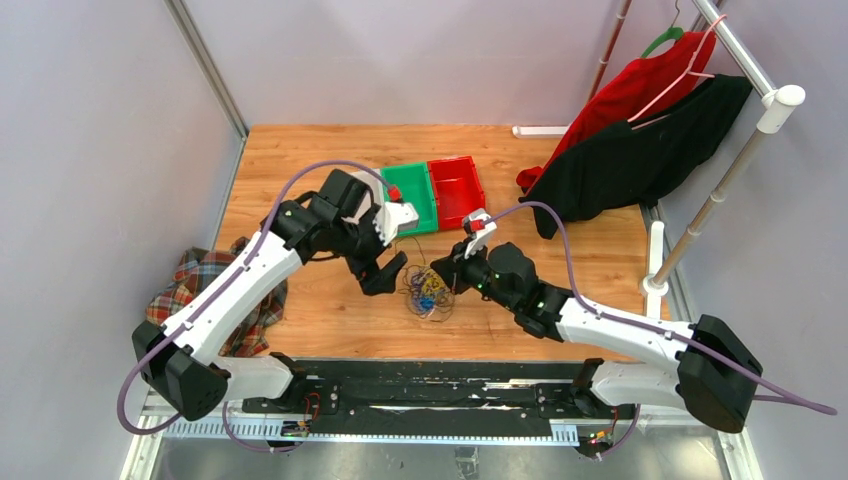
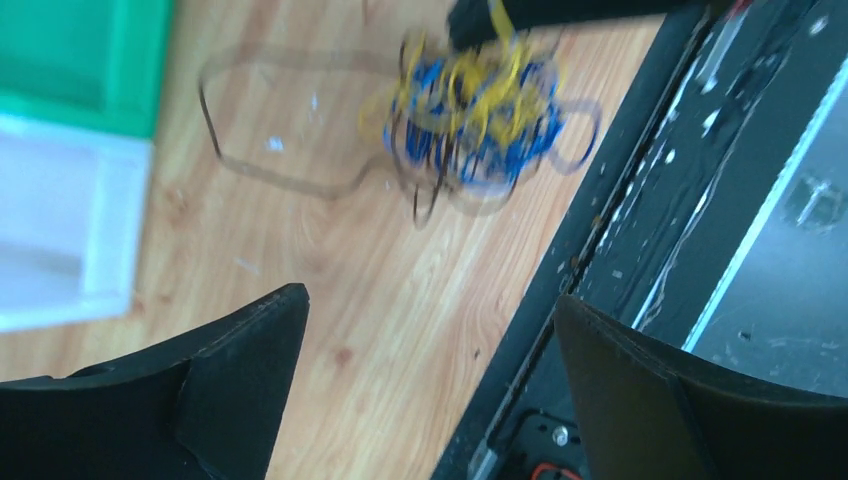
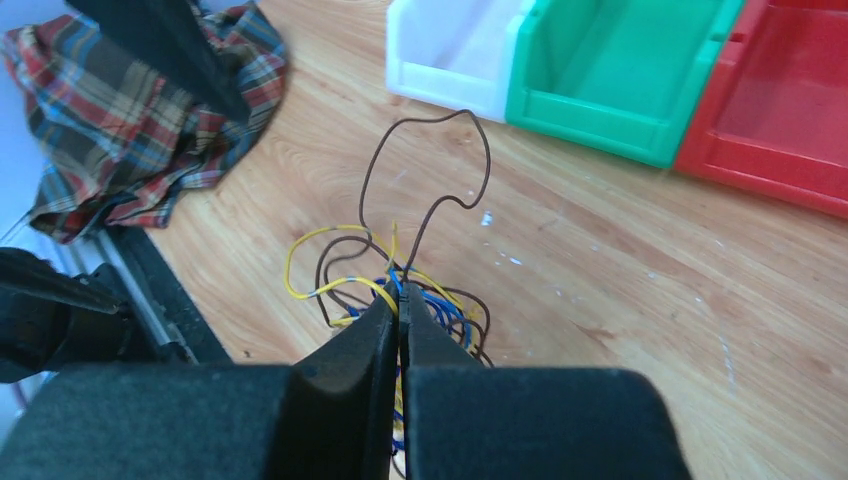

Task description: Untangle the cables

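1. Tangled cables [image 1: 428,290] bunched on tabletop [image 1: 300,160], btwn both arms.
2. Grip: right hand [image 3: 400,305] clenched on them; left hand [image 2: 425,310] released, empty, nearby.
3. Risk: one-sided pull drags whole clump, tightens knot.

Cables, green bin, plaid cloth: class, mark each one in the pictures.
cables [image 1: 425,298], top view, middle of the tangle
green bin [image 3: 600,130], right wrist view, front wall
plaid cloth [image 3: 130,165], right wrist view, centre folds

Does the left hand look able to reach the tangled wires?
Probably yes: the left hand is open beside the wires, only bare table between; the right hand pinches them from the other side.
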Tool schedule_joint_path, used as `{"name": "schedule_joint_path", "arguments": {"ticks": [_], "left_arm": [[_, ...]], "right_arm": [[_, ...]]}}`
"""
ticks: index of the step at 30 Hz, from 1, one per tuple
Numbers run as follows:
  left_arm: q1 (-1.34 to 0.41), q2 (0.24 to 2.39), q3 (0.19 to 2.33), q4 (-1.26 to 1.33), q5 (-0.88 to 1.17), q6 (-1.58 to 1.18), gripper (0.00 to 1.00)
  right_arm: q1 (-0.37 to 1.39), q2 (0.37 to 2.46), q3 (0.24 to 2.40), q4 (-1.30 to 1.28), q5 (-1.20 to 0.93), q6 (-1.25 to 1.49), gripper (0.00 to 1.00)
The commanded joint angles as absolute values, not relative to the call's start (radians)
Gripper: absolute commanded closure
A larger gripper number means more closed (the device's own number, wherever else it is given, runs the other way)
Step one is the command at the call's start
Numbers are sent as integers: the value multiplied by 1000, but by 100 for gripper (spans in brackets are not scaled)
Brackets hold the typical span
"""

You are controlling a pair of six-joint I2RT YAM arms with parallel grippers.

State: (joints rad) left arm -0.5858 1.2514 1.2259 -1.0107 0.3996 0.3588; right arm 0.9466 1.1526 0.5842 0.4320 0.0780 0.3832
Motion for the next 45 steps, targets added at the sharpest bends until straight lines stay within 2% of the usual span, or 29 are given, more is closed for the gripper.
{"name": "schedule_joint_path", "arguments": {"ticks": [1, 6, 11, 16, 21, 25, 30, 31, 38, 41, 45], "left_arm": [[-591, 1254, 1337, -971, 550, 348, 2], [-611, 1285, 1324, -945, 598, 419, 0], [-617, 1306, 1302, -928, 628, 494, 9], [-629, 1322, 1285, -929, 691, 562, 28], [-644, 1365, 1294, -928, 663, 569, 53], [-647, 1388, 1292, -919, 602, 577, 63], [-647, 1352, 1285, -898, 582, 559, 97], [-648, 1341, 1287, -896, 583, 544, 99], [-647, 1274, 1291, -895, 563, 418, 99], [-648, 1284, 1303, -895, 539, 313, 99], [-649, 1291, 1292, -879, 540, 194, 99]], "right_arm": [[937, 1173, 654, 416, -14, 388, 99], [940, 1204, 695, 416, -70, 387, 99], [944, 1219, 710, 418, -112, 386, 99], [944, 1217, 713, 425, -161, 388, 99], [943, 1227, 721, 425, -206, 394, 99], [943, 1232, 723, 430, -240, 401, 99], [943, 1230, 714, 419, -237, 404, 99], [943, 1226, 709, 417, -228, 404, 99], [943, 1196, 678, 415, -95, 401, 98], [949, 1198, 681, 425, -5, 409, 80], [966, 1211, 679, 481, 97, 408, 63]]}}
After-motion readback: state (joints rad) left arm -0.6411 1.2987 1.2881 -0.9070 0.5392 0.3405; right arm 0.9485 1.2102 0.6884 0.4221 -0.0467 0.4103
